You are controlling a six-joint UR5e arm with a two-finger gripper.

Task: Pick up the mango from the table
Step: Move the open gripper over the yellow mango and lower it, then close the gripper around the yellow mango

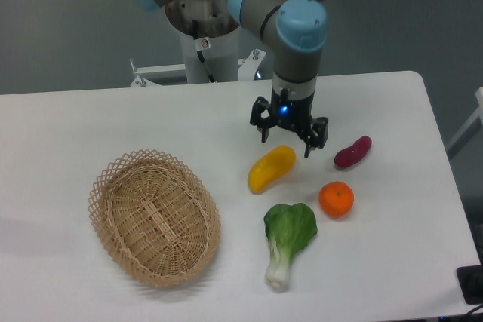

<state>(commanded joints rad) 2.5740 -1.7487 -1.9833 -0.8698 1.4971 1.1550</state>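
The mango is an elongated yellow fruit, orange at its upper right end, lying on the white table near the middle. My gripper hangs just above and behind the mango's orange end, fingers pointing down. The fingers stand apart, one at the left and one at the right, with nothing between them. The gripper is open and does not touch the mango.
A purple-red sweet potato lies right of the gripper. A round orange sits below it. A bok choy lies in front of the mango. A wicker basket stands at the left. The arm's base is at the back.
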